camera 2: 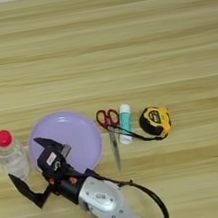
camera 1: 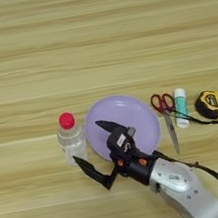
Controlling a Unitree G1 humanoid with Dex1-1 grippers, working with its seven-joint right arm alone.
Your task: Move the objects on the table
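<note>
A: Left eye — right gripper (camera 1: 97, 146) fingers spread wide, nothing between them. One tip over the lilac plate (camera 1: 142, 120), the other well above the table (camera 1: 93, 37) by the bottle (camera 1: 70, 138). Looks like it's lining up on the bottle.

B: Right eye — same read; bottle upright just left of the plate. Scissors (camera 2: 109, 131), glue stick (camera 2: 124, 123) and tape measure (camera 2: 155, 120) in a row to the right — strap trails across the scissors.
</note>
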